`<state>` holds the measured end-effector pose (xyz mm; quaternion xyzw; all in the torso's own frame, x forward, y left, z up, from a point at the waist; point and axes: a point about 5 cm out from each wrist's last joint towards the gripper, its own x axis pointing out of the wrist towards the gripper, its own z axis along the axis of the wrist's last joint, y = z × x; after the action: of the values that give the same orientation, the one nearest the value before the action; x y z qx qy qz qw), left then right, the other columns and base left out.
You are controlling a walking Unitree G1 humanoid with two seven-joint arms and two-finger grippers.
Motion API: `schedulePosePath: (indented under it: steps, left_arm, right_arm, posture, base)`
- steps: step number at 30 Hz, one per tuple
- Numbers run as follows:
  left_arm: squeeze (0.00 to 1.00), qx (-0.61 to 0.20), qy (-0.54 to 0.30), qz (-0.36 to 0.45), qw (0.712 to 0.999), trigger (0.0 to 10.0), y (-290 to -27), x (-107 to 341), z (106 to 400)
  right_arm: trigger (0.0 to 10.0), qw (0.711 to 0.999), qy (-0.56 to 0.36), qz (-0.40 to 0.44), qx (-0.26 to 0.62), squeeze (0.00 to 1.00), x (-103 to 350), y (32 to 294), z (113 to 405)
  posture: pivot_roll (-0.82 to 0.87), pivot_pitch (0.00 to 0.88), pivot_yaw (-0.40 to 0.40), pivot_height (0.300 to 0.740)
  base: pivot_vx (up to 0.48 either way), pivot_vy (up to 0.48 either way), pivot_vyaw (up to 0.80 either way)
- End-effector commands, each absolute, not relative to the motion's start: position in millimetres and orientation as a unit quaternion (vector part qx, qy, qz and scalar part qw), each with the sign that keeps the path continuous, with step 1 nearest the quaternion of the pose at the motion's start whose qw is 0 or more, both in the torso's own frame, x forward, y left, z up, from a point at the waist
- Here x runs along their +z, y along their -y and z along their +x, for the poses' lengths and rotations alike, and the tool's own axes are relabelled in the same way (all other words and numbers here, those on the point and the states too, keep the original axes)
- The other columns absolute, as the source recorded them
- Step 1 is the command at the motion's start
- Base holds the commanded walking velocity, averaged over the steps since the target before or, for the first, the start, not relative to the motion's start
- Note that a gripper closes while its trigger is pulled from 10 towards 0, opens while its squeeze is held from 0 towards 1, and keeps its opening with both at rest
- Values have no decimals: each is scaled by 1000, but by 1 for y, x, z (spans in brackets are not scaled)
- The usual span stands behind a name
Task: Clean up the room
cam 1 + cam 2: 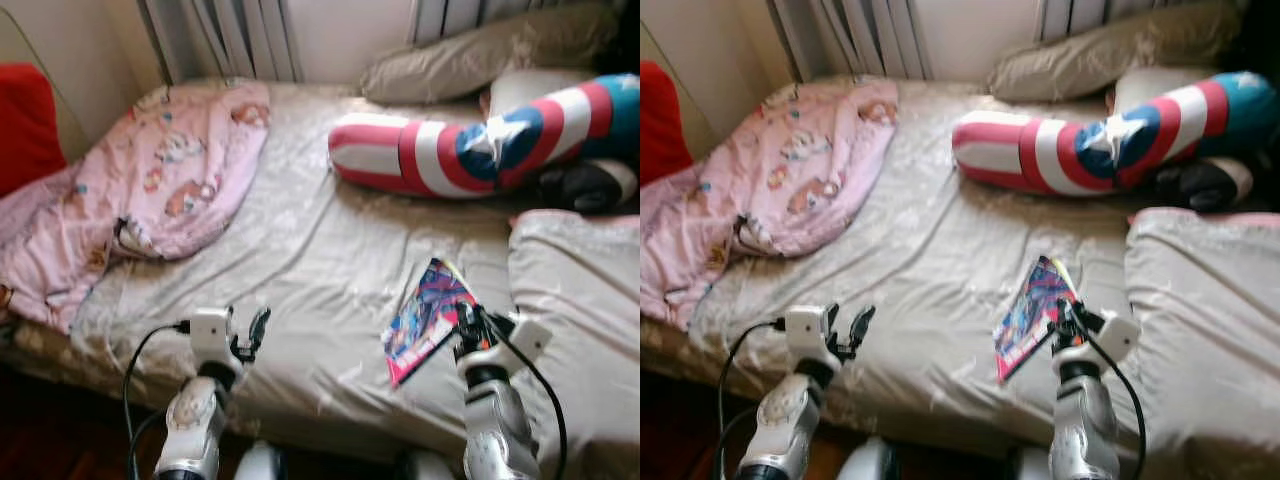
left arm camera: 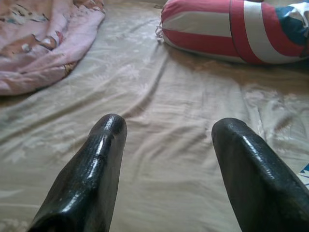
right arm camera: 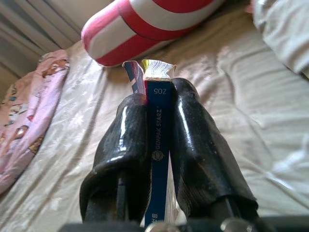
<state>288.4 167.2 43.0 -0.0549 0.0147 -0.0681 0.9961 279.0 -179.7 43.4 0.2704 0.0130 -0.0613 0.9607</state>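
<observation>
A colourful comic book (image 1: 428, 316) is held tilted above the beige bedsheet (image 1: 300, 250), near the bed's front edge. My right gripper (image 1: 468, 322) is shut on its blue spine (image 3: 158, 125), both black fingers (image 3: 128, 140) pressed against it. My left gripper (image 1: 252, 335) hovers open over the sheet at the front left, its fingers (image 2: 91, 169) wide apart with nothing between them.
A crumpled pink blanket (image 1: 150, 180) lies on the bed's left side, with a red cushion (image 1: 25, 120) beyond it. A red, white and blue striped bolster (image 1: 470, 145) and a grey pillow (image 1: 480, 60) lie at the back. A folded beige cover (image 1: 580, 290) sits at right.
</observation>
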Motion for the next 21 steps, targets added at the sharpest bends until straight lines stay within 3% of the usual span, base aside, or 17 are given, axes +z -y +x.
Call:
schedulePosePath:
  steps: [1,11,13,14,21]
  left_arm:
    - [0,-66,-20,-53,996,10000,-170,43,287]
    - [0,-74,-19,-59,995,10000,-168,45,287]
    - [0,-74,-18,-59,995,10000,-168,45,287]
    - [0,-74,-18,-58,995,10000,-168,46,287]
    - [0,-75,-19,-54,996,10000,-170,47,287]
  right_arm:
    - [10000,960,6,272,-65,0,50,179,284]
    - [10000,929,28,356,-92,0,57,187,301]
    - [10000,913,32,394,-99,0,58,189,306]
    - [10000,885,44,451,-107,0,60,190,311]
    - [10000,837,59,522,-153,0,58,205,318]
  posture:
    - [54,68,67,628]
    - [63,82,72,628]
    - [69,86,73,628]
    - [73,89,75,628]
    - [80,97,81,628]
  base:
    - [0,0,0]
    - [0,0,0]
    - [0,0,0]
    - [0,0,0]
    - [0,0,0]
